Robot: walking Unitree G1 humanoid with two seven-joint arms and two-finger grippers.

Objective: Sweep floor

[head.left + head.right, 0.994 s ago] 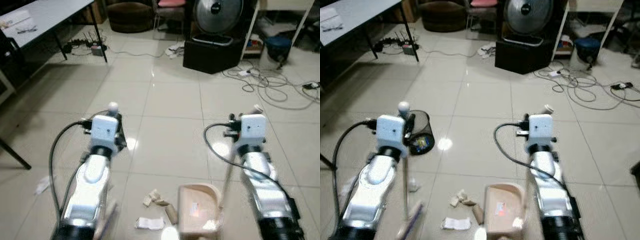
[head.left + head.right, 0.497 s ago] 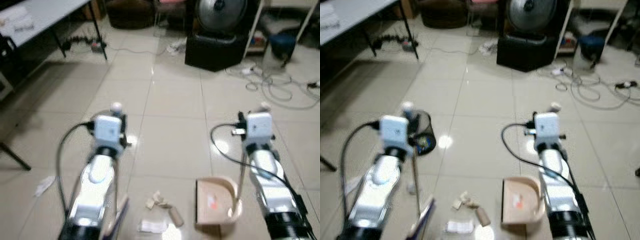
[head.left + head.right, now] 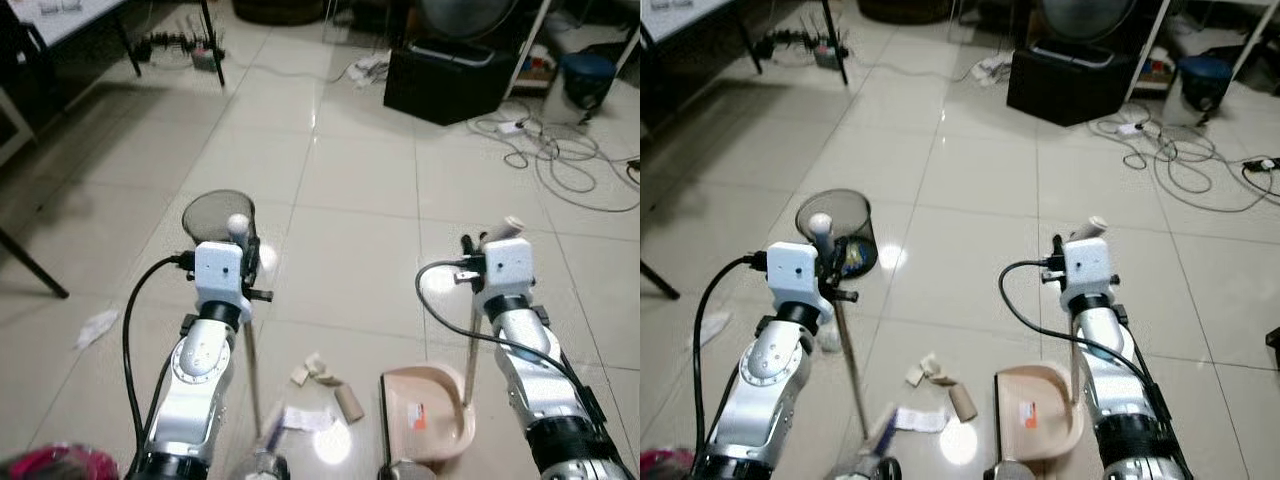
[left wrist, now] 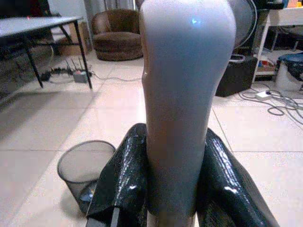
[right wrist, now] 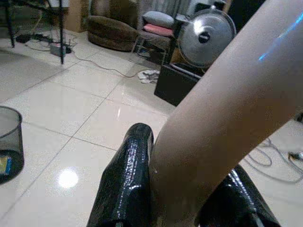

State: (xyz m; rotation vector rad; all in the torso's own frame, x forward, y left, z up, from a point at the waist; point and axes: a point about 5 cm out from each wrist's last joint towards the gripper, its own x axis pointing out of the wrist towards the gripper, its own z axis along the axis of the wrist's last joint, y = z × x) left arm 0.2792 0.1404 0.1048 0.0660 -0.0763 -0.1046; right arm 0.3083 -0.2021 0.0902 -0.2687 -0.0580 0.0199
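The beige plastic dustpan has shifted right of the paper scraps. The left tool clenches the broom handle; the right tool clenches the dustpan handle. Sweeping in looks near. A black mesh bin stands beyond.

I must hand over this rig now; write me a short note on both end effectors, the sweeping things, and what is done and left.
Left end effector: shut on the broom handle.
Right end effector: shut on the dustpan handle.
Dustpan stands on the floor by the right arm, with a reddish sticker on it.
Paper scraps, a cardboard roll and a white slip lie just left of it, unswept.
Mesh bin stands ahead on the left.
Left: sweep the litter into the pan, then empty it.
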